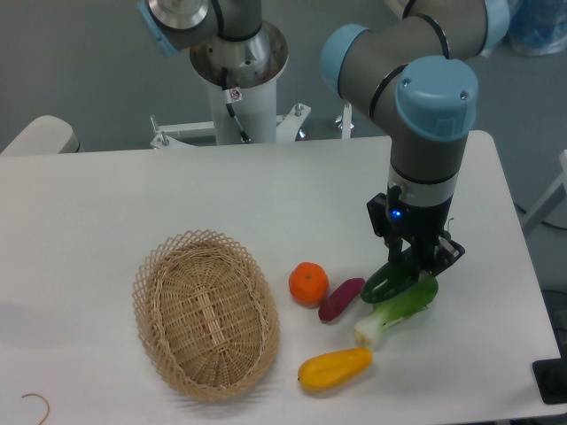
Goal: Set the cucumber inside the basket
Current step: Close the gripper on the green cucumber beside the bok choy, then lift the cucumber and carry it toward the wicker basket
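Your end effector (415,264) is clamped on the cucumber (386,279) near the table's (106,204) right edge, beside the bok choy (399,310); the basket (205,312) sits well apart, ready to receive it.

cucumber (386,277) dark green | basket (205,315) tan woven | orange (308,283) orange | squash (335,367) yellow | sweet potato (341,298) purple

No legible text, brand, number or sign in this view. A small white tag with a red mark (235,96) hangs on the cable at the white robot pedestal (241,106); its marking is too small to read. A blue indicator light (396,213) glows on the arm's wrist housing, carrying no characters. The vegetables, basket and counter bear no labels that can be made out.
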You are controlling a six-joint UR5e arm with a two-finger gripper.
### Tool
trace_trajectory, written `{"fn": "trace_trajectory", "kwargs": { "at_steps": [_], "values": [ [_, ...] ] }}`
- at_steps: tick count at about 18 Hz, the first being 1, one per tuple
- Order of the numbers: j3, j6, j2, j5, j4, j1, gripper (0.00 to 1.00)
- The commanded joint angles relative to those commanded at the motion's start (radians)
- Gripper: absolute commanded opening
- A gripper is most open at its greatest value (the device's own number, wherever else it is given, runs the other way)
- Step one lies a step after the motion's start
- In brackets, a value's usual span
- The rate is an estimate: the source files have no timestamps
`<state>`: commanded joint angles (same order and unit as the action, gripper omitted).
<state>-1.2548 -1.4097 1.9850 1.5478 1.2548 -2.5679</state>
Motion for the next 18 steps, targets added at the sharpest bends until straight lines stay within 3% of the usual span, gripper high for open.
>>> {"fn": "trace_trajectory", "kwargs": {
  "at_steps": [11,18],
  "values": [
    [-0.011,0.124,-0.009,-0.005,-0.002,0.066,0.25],
    [-0.057,0.414,-0.011,0.000,-0.011,0.193,0.25]
  ]
}}
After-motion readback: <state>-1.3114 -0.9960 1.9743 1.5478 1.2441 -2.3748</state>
